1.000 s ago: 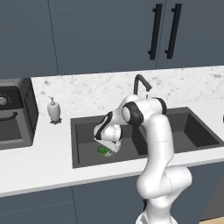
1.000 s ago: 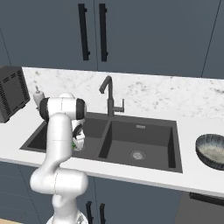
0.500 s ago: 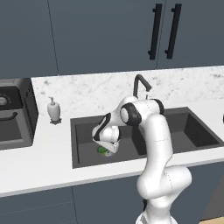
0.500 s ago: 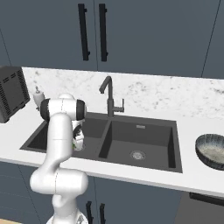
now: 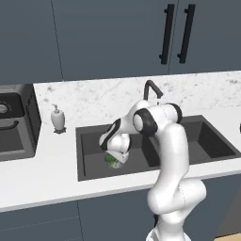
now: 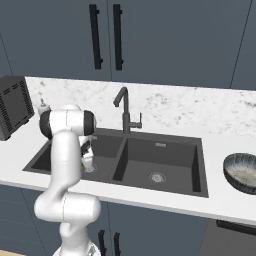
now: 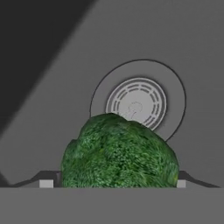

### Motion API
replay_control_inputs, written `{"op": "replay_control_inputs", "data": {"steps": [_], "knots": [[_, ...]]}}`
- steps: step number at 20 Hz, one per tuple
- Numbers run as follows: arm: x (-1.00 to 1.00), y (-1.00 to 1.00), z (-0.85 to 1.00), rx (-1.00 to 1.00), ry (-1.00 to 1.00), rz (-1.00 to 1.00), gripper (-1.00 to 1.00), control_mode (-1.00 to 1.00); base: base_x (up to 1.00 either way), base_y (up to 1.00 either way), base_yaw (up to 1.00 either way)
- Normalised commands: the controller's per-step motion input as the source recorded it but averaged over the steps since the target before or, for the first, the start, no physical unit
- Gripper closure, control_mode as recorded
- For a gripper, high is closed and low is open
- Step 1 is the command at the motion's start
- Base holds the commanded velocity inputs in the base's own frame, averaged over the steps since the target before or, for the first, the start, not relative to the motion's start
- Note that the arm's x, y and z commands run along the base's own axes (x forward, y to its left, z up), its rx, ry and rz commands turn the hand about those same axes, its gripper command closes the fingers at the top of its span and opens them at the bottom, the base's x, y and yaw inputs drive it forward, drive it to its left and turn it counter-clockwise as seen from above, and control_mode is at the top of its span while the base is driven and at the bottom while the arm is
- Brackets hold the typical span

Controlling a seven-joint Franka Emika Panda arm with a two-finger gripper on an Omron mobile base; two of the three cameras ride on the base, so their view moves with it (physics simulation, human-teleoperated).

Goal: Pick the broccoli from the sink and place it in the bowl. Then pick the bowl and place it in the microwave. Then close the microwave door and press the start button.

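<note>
1. The white arm bends down from its base at the front edge of the counter (image 5: 42, 174) into the left basin of the sink (image 5: 89, 155).
2. The hand (image 5: 114, 159) is low inside this basin, and it points down at the basin floor.
3. The broccoli (image 5: 112, 161) is held in the hand, just off the floor of the left basin, and it shows as a small green spot in the left base view.
4. In the hand view the broccoli (image 7: 119, 153) sits between the two finger tips (image 7: 46, 183), which stand at its two sides, so the hand is wide around it. The tips touch it.
5. Just behind the broccoli, in the same view, is the round metal drain (image 7: 138, 103) of the basin, and the floret covers its near edge.
6. The right basin is seen in the right base view with its own drain (image 6: 157, 177) in the middle.
7. The dark tap (image 6: 125, 110) stands at the back edge of the sink, between the two basins.
8. The bowl (image 6: 243, 173) stands upright on the counter to the right of the sink, well apart from the hand. Its inside is pale.
9. A small soap bottle (image 5: 58, 118) stands on the counter near the back left corner of the sink.
10. A black appliance (image 5: 14, 124) stands on the counter further to the left.
</note>
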Motion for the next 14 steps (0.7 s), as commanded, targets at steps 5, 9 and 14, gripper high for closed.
{"op": "replay_control_inputs", "data": {"steps": [5, 9, 14], "knots": [[-0.38, 0.05, 1.00, 0.02, -0.34, -0.08, 1.00, -1.00, 0.00, 0.00, 0.00], [-0.33, 0.05, 0.91, 0.00, -0.40, -0.08, 1.00, -1.00, 0.00, 0.00, 0.00], [-0.33, 0.01, 0.98, 0.11, -0.22, -0.04, 1.00, -1.00, 0.00, 0.00, 0.00]]}}
